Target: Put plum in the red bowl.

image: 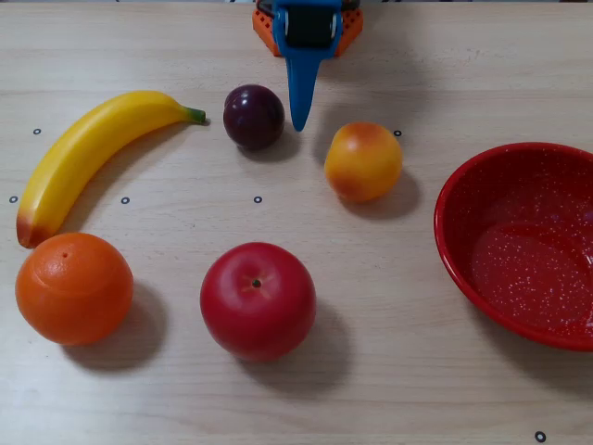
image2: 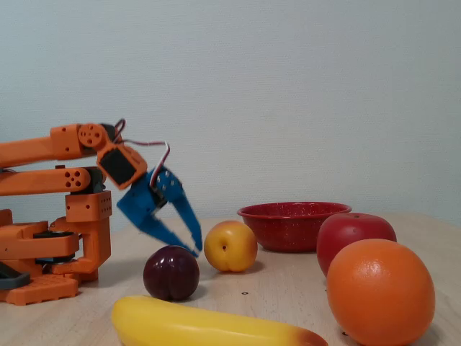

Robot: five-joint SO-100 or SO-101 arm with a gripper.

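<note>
Plum sits on the worktop just beside my end effector, on its left in the overhead view and slightly below its tips in the fixed view, where the blue fingers point down and forward. I read the end effector as shut and holding nothing; the plum looks untouched, and nothing is between the jaws. The peach lies near the tips on the other side, close enough that I count it as the main thing to avoid bumping. The red bowl is well apart, far off to the peach's side at the edge of the overhead view, and it is empty. My judgement is that I am in the approach step, before any grasp. The next move calls for shifting the tips sideways over the plum, opening and lowering so one finger goes each side of it, then closing, lifting and carrying it past the peach to the bowl.
</note>
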